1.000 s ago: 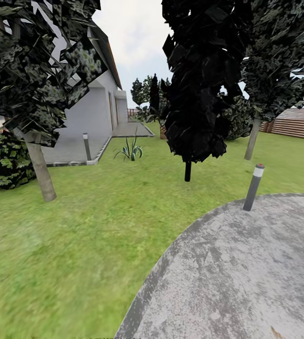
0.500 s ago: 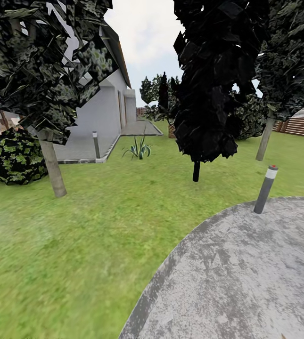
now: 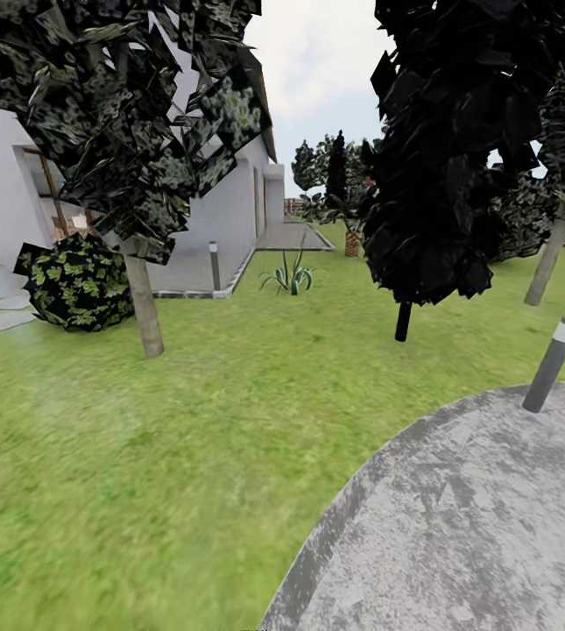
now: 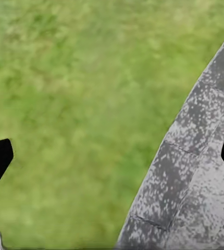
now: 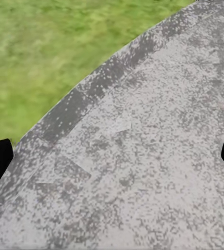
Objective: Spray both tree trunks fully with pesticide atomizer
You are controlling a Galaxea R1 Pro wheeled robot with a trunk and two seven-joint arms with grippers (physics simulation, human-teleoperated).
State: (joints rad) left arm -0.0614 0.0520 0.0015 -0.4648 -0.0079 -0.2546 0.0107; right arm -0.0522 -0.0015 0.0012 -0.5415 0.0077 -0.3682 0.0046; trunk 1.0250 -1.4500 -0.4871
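The garden lawn (image 3: 186,421) spreads ahead in the head view. One tree stands at the left, its pale trunk (image 3: 144,307) under a grey-green crown (image 3: 116,114). The second tree's trunk (image 3: 547,263) rises at the far right. Both trunks are too far off to tell whether pesticide lies on the bark. The pesticide atomizer is out of view. My left gripper (image 4: 113,159) hangs open over the edge between grass and paving. My right gripper (image 5: 112,161) is open above the grey paving, holding nothing.
A slim black-leaved tree (image 3: 444,158) stands mid-right on a thin dark stem. A grey bollard (image 3: 552,364) marks the edge of the round paved patch (image 3: 466,526). A round bush (image 3: 76,282), a spiky plant (image 3: 291,279), a second bollard (image 3: 215,265) and the white house (image 3: 229,210) lie behind.
The head camera has turned left, so the whole scene has slid right in the picture and more of the house and bush shows. Nothing in the garden has moved.
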